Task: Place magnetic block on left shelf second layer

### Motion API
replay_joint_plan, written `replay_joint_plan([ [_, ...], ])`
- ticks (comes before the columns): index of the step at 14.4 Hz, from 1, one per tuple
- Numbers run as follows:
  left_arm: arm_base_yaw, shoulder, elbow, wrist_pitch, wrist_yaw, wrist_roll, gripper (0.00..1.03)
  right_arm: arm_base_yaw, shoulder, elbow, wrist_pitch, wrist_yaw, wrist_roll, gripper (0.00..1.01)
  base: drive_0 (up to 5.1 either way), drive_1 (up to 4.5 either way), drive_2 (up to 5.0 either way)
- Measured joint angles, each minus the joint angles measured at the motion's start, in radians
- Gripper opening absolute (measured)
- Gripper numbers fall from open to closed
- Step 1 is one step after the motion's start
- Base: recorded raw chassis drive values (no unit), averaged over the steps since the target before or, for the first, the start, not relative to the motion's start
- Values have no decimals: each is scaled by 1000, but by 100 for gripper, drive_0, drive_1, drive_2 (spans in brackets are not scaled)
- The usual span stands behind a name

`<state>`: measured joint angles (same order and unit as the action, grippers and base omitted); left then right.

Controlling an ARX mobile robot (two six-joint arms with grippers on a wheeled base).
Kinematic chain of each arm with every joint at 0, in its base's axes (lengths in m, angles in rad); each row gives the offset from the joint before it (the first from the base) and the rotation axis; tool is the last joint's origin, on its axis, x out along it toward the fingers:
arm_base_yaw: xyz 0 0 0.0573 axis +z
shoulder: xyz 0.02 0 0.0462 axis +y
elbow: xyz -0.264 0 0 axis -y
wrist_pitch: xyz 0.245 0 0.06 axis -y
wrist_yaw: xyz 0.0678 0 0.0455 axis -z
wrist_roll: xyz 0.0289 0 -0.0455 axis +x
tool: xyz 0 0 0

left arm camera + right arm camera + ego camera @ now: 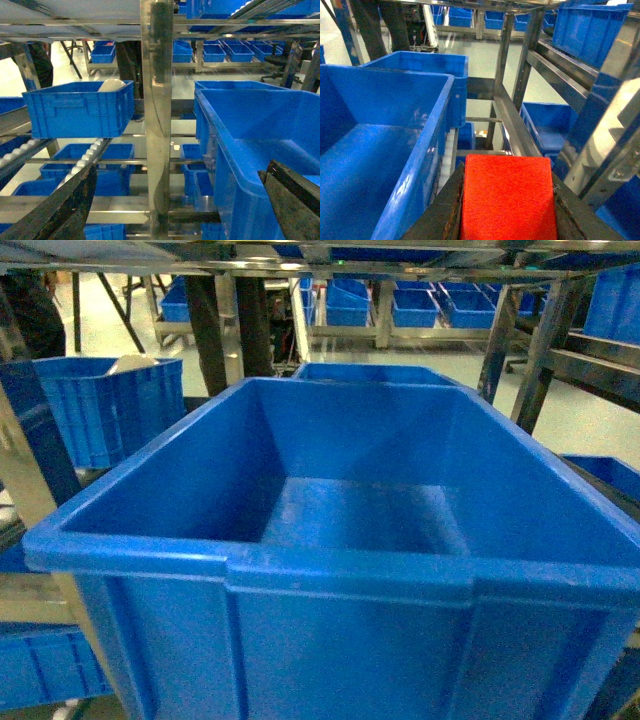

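The magnetic block (pixel 507 197), a bright red cube, fills the bottom of the right wrist view. My right gripper (pixel 508 172) is shut on it, with a dark finger pressed against each side. It hangs just right of the large deep blue tub (pixel 420 150), over the steel rail (pixel 512 125) of the rack. That tub (pixel 340 560) fills the head view, and neither gripper shows there. My left gripper (pixel 180 167) is open with nothing between its fingers. It faces a smooth steel upright (pixel 157 100) at the tub's left wall (pixel 235 150).
A smaller ribbed blue crate (pixel 80 107) holding a white object sits on a roller rail (pixel 85 160) to the left. A person's legs (pixel 225 325) stand behind the rack. More blue tubs (pixel 430 305) line the far racks, and another crate (pixel 587 25) sits high on the right.
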<state>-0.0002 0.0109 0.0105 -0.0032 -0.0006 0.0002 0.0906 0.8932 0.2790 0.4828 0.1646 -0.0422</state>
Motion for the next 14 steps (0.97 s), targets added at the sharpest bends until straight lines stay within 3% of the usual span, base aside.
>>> replay_joint_plan([
  [6, 0, 0, 0, 1, 0, 0, 98, 1, 2, 0, -5, -8, 7, 33, -10, 419, -439],
  [8, 0, 0, 0, 0, 0, 0, 98, 35, 64, 27, 5, -97, 86, 33, -10, 419, -439],
  [10, 0, 0, 0, 0, 0, 0, 98, 80, 165, 80, 69, -149, 156, 33, -10, 419, -439],
  [13, 0, 0, 0, 0, 0, 0, 98, 147, 356, 204, 93, -225, 228, 33, -10, 419, -439],
  [14, 0, 0, 0, 0, 0, 0, 98, 179, 412, 243, 66, -230, 233, 33, -10, 419, -439],
])
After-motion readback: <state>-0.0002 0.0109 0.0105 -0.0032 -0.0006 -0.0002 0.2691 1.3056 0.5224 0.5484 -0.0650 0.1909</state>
